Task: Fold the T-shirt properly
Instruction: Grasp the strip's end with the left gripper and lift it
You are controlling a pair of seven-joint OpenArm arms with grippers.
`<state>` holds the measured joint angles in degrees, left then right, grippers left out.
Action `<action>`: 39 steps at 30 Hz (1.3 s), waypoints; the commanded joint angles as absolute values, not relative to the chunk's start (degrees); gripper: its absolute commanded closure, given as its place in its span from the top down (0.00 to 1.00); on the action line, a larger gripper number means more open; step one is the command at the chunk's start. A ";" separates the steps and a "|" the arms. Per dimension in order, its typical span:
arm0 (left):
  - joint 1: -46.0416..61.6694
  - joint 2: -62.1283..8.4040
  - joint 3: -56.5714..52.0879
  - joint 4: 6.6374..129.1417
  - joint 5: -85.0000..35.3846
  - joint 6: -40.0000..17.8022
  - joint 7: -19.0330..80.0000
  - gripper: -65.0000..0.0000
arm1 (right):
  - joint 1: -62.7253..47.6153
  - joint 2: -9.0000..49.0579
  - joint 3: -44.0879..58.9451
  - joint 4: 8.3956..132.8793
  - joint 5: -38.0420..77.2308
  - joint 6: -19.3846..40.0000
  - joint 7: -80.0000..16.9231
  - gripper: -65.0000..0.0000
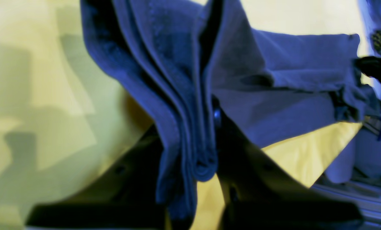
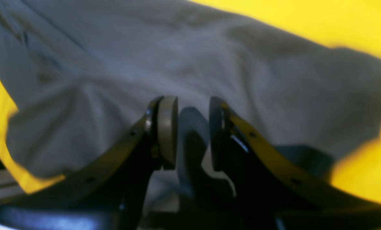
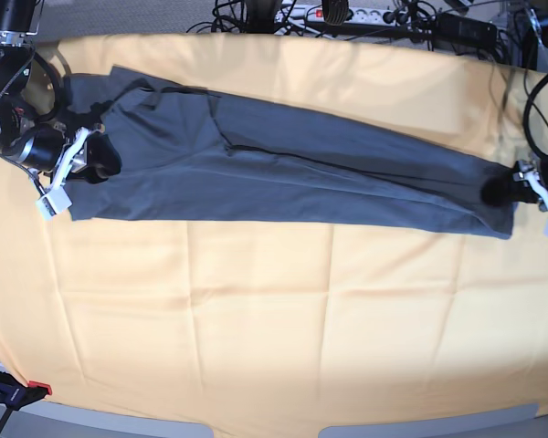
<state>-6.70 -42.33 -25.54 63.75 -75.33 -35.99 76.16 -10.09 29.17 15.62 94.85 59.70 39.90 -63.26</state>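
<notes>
Stretching across the yellow cloth (image 3: 256, 301), the T-shirt (image 3: 283, 173) is lying as a long grey band, already narrowed lengthwise, with an arm at each end. On the base view's right, the left gripper (image 3: 504, 187) is pinching the shirt's end; its wrist view is showing what the overhead cannot, several gathered layers of fabric clamped between closed jaws and lifting off the cloth. At the other end, the right gripper (image 2: 193, 134) is sitting over the shirt with its jaws parted and no fabric visibly between the pads (image 2: 168, 131), a detail too small to read from the base view. The step in hand looks to be folding the left gripper's end inward while the right gripper opens. Next, the left gripper is probably needing to let go of its end and then take a fresh hold.
</notes>
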 commanded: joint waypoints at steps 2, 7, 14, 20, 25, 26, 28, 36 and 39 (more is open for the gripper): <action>-7.81 -45.74 -26.81 64.49 -76.49 -35.94 75.09 0.00 | -9.52 30.30 16.16 95.57 61.54 40.00 -62.39 0.30; -7.77 -47.94 -29.08 64.49 -78.78 -34.52 78.83 0.00 | -9.65 29.95 16.16 95.57 61.54 40.00 -62.33 0.30; -7.79 -47.33 -30.13 65.76 -85.00 -35.53 80.00 0.00 | -9.65 26.26 16.14 95.55 60.88 40.00 -62.15 0.30; -7.40 -44.53 -30.13 72.07 -85.00 -34.70 80.00 0.00 | -9.65 24.14 16.14 95.55 59.59 40.00 -61.91 0.30; -4.71 -41.25 -30.13 79.02 -85.00 -34.72 80.00 0.00 | -9.65 23.83 16.14 95.55 59.55 40.00 -61.93 0.30; -4.05 -40.45 -30.11 80.38 -85.00 -34.72 80.00 0.00 | -9.63 23.83 16.14 95.55 59.57 40.00 -61.91 0.30; -2.72 -38.68 -30.04 83.00 -85.00 -34.70 80.00 0.00 | -9.63 23.83 16.14 95.55 59.57 40.00 -61.69 0.30; -0.14 -32.45 -30.02 86.91 -85.00 -35.03 80.00 0.00 | -9.67 23.81 16.14 95.55 59.55 40.00 -61.73 0.30; -0.16 -29.17 -30.02 86.89 -85.00 -36.21 80.00 0.00 | -9.65 23.81 16.14 95.55 59.57 40.00 -61.71 0.30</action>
<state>0.75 -28.08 -29.61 86.00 -83.57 -35.94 80.58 -10.33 23.00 15.64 94.85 58.52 39.90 -63.00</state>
